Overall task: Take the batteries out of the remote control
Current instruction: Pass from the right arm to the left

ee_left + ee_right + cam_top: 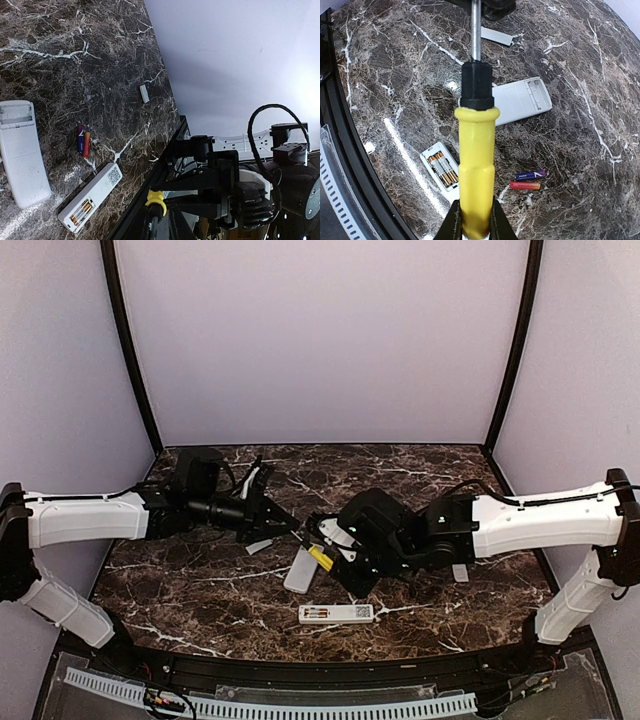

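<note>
The right gripper [474, 222] is clamped on the yellow screwdriver [476, 160] by its handle. The left gripper [280, 525] meets the shaft, though I cannot tell whether it is gripping. Two batteries [527, 180] lie loose on the marble table [570, 75]; two more sit in the small remote [436, 156] (snug, side by side). They look light, slick and likely to roll, so I'd lever one end up, then pinch mid-body.

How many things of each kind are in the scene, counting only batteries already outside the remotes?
Remotes: 2, the large remote and the small remote
Loose batteries: 2, the blue battery and the red battery
White covers: 2
Screwdriver: 1
Total: 7
</note>
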Tool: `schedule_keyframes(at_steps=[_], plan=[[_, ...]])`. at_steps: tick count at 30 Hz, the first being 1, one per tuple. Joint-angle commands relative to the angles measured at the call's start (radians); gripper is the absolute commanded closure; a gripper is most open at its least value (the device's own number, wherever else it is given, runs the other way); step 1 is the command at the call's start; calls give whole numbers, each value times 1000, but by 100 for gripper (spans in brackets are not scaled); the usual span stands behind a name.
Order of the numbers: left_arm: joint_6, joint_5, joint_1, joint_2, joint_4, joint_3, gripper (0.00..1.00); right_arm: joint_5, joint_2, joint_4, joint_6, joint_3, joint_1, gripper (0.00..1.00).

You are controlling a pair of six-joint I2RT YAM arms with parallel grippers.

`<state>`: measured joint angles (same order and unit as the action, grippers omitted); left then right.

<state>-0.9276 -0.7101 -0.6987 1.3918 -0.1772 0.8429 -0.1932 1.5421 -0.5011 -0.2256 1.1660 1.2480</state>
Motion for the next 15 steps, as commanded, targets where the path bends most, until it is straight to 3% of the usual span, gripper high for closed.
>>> schedule_keyframes(at_steps=[1,9,14,15], plan=[[18,-27,-4,1,17,20,89,-30,7,30,0,16,12,99],[29,-5,-4,-5,48,24,100,-37,6,34,0,9,12,98],[28,0,-4,-9,47,24,100,-67,0,32,-15,5,13,98],[29,8,-4,-16,47,23,100,-76,-3,32,-23,6,13,94]])
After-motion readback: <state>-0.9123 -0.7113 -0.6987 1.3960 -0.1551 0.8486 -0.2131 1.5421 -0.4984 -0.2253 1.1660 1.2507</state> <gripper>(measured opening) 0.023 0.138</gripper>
